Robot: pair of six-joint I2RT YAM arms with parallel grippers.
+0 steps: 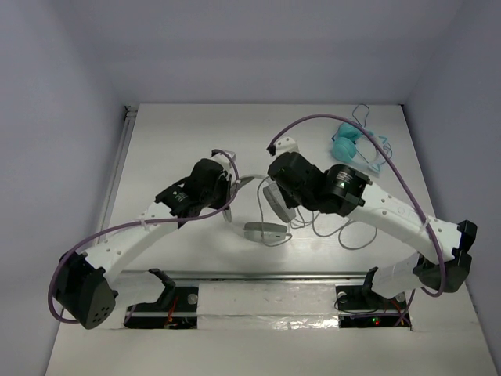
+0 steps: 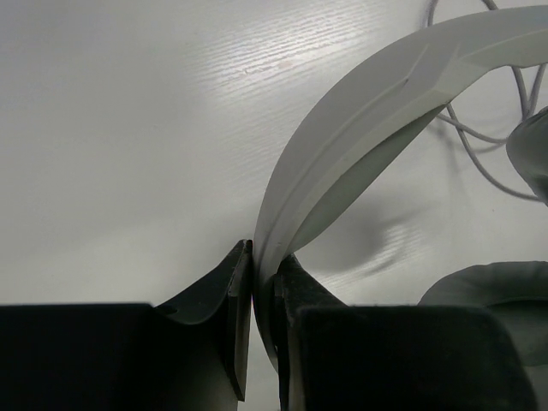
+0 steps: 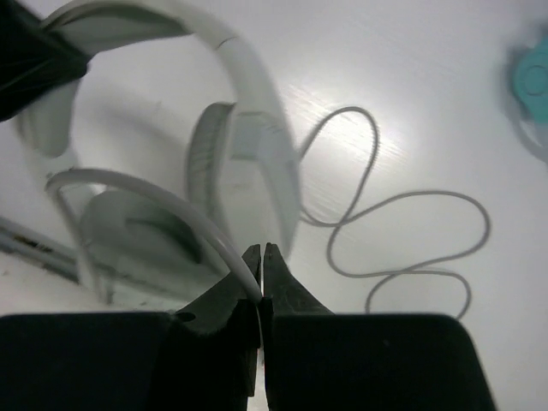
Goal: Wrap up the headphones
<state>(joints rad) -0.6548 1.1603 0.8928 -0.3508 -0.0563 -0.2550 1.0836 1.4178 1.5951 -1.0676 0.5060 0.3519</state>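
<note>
Midway between side edges of table (image 1: pixel 172 157), left gripper (image 2: pixel 261 254) clamped shut on headband (image 2: pixel 368 94), steadying headphones (image 1: pixel 264 230); right gripper (image 3: pixel 260 251) pinched cable (image 3: pixel 171 199), likely to wind it.

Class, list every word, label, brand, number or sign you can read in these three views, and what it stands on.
None can be read. No lettering shows on the headphones, their cable, the teal headphones or the table.
</note>
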